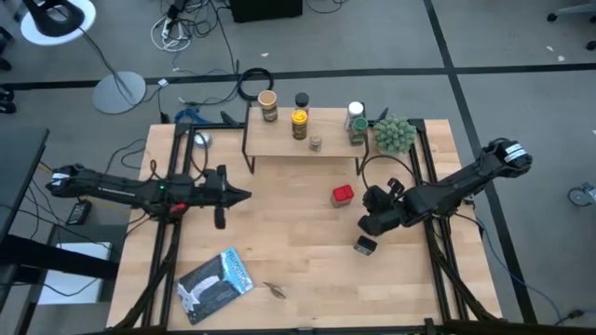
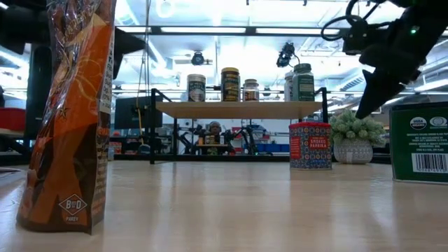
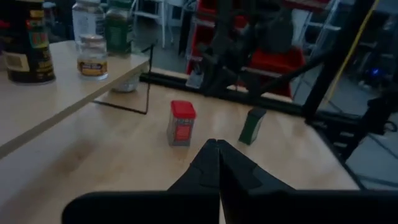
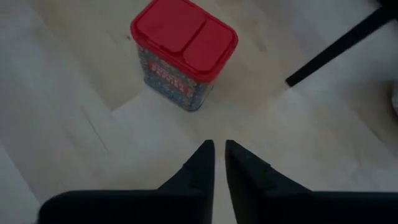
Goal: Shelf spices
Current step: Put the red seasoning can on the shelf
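The shelf (image 1: 279,141) stands at the far middle of the table (image 1: 298,270) and already carries six containers: a tan-lidded jar (image 1: 268,105), a black-lidded jar (image 1: 302,100), a yellow jar (image 1: 299,124), a small jar (image 1: 317,143), a white-capped bottle (image 1: 355,113) and a green-lidded jar (image 1: 358,131). Two spices are left on the table in front of it: a red tin (image 1: 343,194), near the shelf's right legs, and a green tin (image 1: 365,245), nearer the front edge on the right side. The task is judged mostly complete, with these two tins outstanding. The right end effector (image 4: 216,155) hovers above the table just short of the red tin, empty, its fingers parted by only a thin slit and not yet around anything. The left end effector (image 3: 217,163) waits over the left half of the table, fingers fully closed on nothing. A flat packet (image 1: 216,283) and a small dark item lie near the front edge; a potted plant (image 1: 395,135) sits beside the shelf's right end. The likely next step is widening the right fingers to take the red tin.
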`<state>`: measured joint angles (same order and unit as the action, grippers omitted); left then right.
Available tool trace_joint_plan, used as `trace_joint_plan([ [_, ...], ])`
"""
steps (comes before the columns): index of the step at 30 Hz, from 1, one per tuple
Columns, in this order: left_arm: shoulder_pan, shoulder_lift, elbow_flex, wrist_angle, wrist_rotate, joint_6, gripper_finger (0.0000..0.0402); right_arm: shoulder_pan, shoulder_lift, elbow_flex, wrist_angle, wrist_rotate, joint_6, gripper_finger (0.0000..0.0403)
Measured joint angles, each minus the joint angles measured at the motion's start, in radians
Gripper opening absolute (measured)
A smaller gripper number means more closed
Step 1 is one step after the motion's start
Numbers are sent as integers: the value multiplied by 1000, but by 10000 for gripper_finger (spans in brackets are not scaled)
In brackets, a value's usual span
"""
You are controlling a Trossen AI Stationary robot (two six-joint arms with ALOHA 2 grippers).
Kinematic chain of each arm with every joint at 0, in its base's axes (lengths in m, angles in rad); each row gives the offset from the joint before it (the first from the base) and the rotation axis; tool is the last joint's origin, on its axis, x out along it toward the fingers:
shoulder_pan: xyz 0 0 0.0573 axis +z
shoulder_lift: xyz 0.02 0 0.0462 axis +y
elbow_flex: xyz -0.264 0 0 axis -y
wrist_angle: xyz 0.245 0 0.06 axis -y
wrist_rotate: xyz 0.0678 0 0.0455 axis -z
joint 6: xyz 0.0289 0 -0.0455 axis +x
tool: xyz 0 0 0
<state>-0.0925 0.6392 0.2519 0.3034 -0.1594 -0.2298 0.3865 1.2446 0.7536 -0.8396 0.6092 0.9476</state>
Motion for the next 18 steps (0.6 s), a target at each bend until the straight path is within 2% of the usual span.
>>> trace_joint_plan([
  [10, -8, -18, -10, -84, -59, 42, 0, -26, -96, 0, 105, -61, -49, 143],
  [13, -8, -19, -10, -113, -57, 40, 0, -26, -120, 0, 155, -68, -153, 185],
  [18, -8, -18, -9, -167, -51, 9, 0, -45, -126, 0, 324, -154, -416, 241],
])
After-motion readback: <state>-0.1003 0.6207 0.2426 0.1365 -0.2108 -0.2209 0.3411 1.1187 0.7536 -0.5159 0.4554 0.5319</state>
